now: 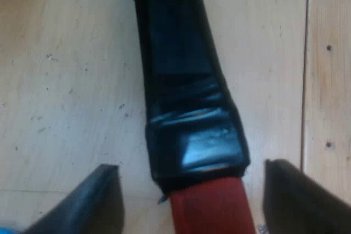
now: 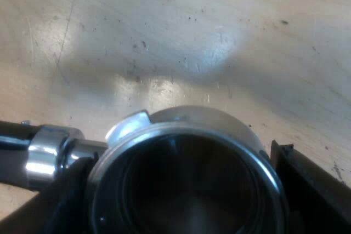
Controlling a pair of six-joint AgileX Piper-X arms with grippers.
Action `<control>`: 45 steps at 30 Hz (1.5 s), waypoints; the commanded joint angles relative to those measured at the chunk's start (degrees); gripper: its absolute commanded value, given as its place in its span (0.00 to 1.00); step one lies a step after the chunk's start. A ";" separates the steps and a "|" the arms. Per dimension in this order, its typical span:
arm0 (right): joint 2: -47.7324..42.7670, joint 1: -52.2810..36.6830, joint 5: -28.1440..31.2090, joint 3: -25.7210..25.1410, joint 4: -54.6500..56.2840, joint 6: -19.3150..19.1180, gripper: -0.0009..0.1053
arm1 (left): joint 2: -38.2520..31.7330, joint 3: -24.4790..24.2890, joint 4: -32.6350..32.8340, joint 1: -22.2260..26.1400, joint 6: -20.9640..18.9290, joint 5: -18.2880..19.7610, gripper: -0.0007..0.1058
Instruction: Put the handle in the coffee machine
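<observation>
Holder in a two-arm handover: mind a twist or a knock.
Your right gripper [image 2: 178, 160] looks clamped on the holder [image 2: 186, 119] at its basket, a finger against each side. That round steel could turn in the grip and swing the handle [image 1: 181, 80] off line. Your left gripper [image 1: 191, 168] is wide, with both fingers apart from the handle, which runs between them where black meets the red end [image 1: 211, 206]. Close off-centre and you'd shove it. It sits over the desk [image 2: 164, 26]; whether it's resting there, I can't tell.
</observation>
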 commanded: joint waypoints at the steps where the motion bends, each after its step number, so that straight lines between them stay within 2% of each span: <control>1: -0.94 -0.29 -0.27 -0.91 -0.28 -0.05 0.01 | -0.15 0.02 -0.11 -0.28 0.65 -0.83 0.36; 4: -0.94 -0.29 -0.27 -0.91 -0.28 -0.05 0.01 | -0.15 0.02 -0.11 -0.28 0.65 -0.83 0.30; 19: -0.94 -0.29 -0.27 -0.91 -0.28 0.50 0.01 | -0.15 0.02 -1.78 -0.28 0.65 0.82 0.27; 24: -0.94 -0.29 -0.27 -0.91 -0.28 0.51 0.01 | -0.15 0.02 -1.90 -0.28 0.65 0.94 0.17; 28: -0.94 -0.29 -0.27 -0.91 -0.28 0.51 0.01 | -0.15 0.02 -1.90 -0.28 0.65 0.94 0.01; 34: -0.94 -0.29 -0.27 -0.91 -0.28 0.85 0.01 | -0.15 0.02 -1.90 -0.28 0.65 2.81 0.01; 36: -0.94 -0.29 -0.27 -0.91 -0.28 0.85 0.06 | -0.15 0.02 -1.90 -0.28 0.65 3.79 0.01; 39: -0.94 -0.29 -0.27 -0.91 -0.28 0.48 0.32 | -0.15 0.02 -1.90 -0.28 0.65 4.89 0.01; 42: -0.94 -0.29 -0.27 -0.91 -0.28 0.49 0.69 | -0.15 0.02 -1.90 -0.28 0.65 4.87 0.01; 43: -0.94 -0.29 -0.27 -0.91 -0.28 0.49 0.71 | -0.15 0.02 -1.80 -0.28 0.65 4.87 0.01; 44: -0.94 -0.29 -0.27 -0.91 -0.41 -0.55 0.85 | -0.15 0.02 -1.80 -0.28 0.65 4.87 0.01; 45: -0.94 -0.29 -0.27 -0.91 -0.41 -0.89 0.88 | -0.15 0.02 -1.80 -0.28 0.65 4.87 0.01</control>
